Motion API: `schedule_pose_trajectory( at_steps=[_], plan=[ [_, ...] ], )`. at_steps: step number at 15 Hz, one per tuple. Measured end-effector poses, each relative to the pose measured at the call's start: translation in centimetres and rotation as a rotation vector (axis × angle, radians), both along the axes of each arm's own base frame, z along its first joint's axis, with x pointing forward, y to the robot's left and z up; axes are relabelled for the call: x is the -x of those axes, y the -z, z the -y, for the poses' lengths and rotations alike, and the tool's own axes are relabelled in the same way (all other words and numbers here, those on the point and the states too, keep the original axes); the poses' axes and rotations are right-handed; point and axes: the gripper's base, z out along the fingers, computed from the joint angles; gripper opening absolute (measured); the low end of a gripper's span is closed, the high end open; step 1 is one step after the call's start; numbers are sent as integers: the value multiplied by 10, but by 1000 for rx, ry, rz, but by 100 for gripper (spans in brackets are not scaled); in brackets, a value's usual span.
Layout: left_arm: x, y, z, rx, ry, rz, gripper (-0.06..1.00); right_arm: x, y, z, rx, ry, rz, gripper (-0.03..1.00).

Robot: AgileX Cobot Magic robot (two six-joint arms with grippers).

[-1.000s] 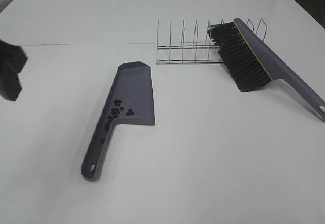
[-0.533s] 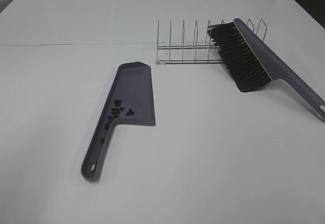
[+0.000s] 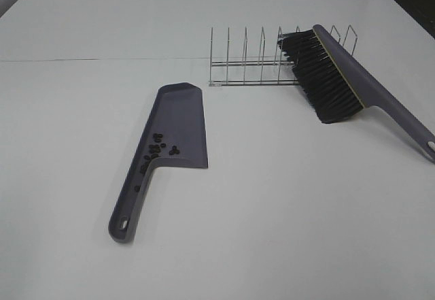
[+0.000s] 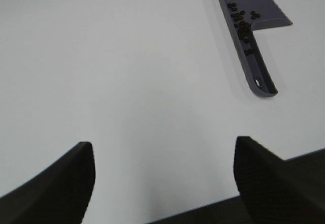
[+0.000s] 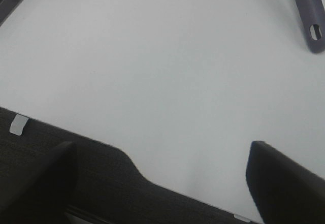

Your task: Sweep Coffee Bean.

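Note:
A purple dustpan (image 3: 178, 120) lies flat on the white table, its handle (image 3: 129, 208) pointing toward the near edge. Several coffee beans (image 3: 157, 152) sit in a small cluster inside the pan where it meets the handle, and one lies on the handle. The left wrist view shows the same dustpan (image 4: 249, 0) and coffee beans (image 4: 240, 21) far from my left gripper (image 4: 162, 183), which is open and empty. My right gripper (image 5: 162, 183) is open too, hanging over the table's near edge with nothing in it. Neither gripper appears in the exterior high view.
A purple brush (image 3: 333, 75) with black bristles leans on a wire rack (image 3: 251, 65) at the back right, its handle end (image 5: 311, 16) showing in the right wrist view. The table edge (image 5: 127, 158) and dark floor lie below the right gripper.
The left gripper, seen at the left edge of the exterior view a second ago, has moved out of that view. The dustpan, beans and brush have not moved.

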Motion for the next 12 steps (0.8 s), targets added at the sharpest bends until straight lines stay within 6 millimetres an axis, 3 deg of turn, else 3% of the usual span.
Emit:
schedule_pose_trajectory(
  at_steps=[3,12],
  plan=[
    [-2,2,2,13,33,78,71,0,0,0,0,0,0,79],
    [-1,3,8,57,79,63,71,0,0,0,0,0,0,79]
  ],
)
